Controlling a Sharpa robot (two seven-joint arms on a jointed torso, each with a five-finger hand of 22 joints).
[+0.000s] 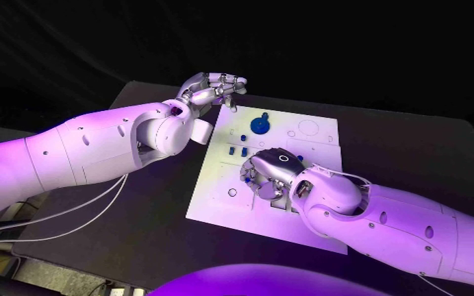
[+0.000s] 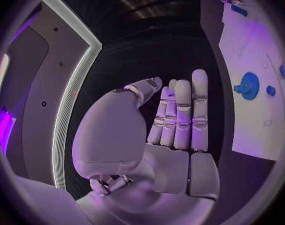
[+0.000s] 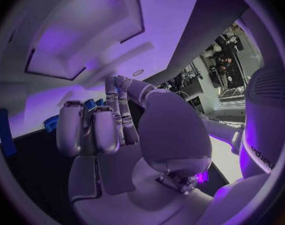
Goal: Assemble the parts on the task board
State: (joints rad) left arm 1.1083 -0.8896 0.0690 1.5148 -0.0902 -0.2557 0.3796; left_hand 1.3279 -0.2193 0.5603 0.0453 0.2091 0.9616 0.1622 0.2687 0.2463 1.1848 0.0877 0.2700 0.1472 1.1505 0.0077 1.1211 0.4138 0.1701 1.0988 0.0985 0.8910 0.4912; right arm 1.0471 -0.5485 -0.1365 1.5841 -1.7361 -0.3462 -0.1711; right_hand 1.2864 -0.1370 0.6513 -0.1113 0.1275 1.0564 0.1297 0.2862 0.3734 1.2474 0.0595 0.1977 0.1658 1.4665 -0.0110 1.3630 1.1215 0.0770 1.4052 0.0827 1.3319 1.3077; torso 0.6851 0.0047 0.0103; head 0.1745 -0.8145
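Right hand [image 1: 268, 171] hovers over the middle of the task board [image 1: 314, 224], fingers curled above the plate; I can't tell whether they pinch a part or close on nothing. In the right wrist view the fingers [image 3: 92, 127] bend in together with blue pieces just beyond them, contact hidden.

Left hand [image 1: 210, 90] hovers off the board's far-left corner, about 11 o'clock from the right hand, fingers straight and side by side in the left wrist view [image 2: 177, 117], holding nothing.

Risks, as I judge them: the right hand covers its own work spot, so a part could go in tilted or slip unseen; knuckles could knock the two small blue pegs [image 1: 238, 150] just at its 11 o'clock; downward push could shift the board, since the left hand isn't bracing it.

Board: white flat plate, outlined circles and slots. Blue gear [image 1: 259, 126] lies at 12 o'clock from the right hand, near the far edge, flat, toothed rim, looks seated.
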